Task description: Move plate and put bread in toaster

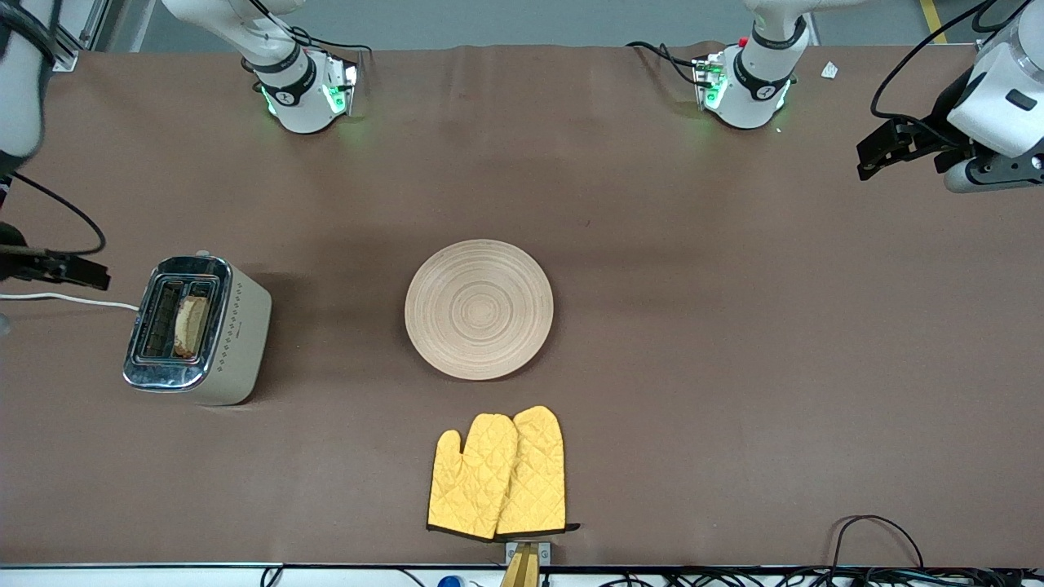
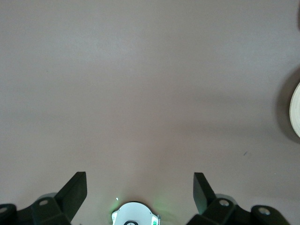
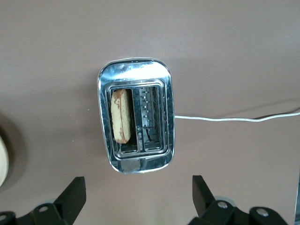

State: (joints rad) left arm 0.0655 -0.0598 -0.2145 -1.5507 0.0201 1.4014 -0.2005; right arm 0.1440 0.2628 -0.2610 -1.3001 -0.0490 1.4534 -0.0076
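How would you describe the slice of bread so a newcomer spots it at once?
Find the boxy cream-sided toaster with a shiny chrome top at the right arm's end of the brown table. The speckled tan slice of bread with a darker crust stands on edge in one of its two slots, the one nearer the round light-wood plate; the other slot is empty.

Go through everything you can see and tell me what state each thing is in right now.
toaster: upright, toward the right arm's end, one slot filled, one empty
bread: standing on edge in a toaster slot
plate: flat on the table, nothing on it
oven mitts: lying flat, overlapping, nearer the front camera than the plate
left gripper: open, holding nothing, over bare table
right gripper: open, holding nothing, above the toaster
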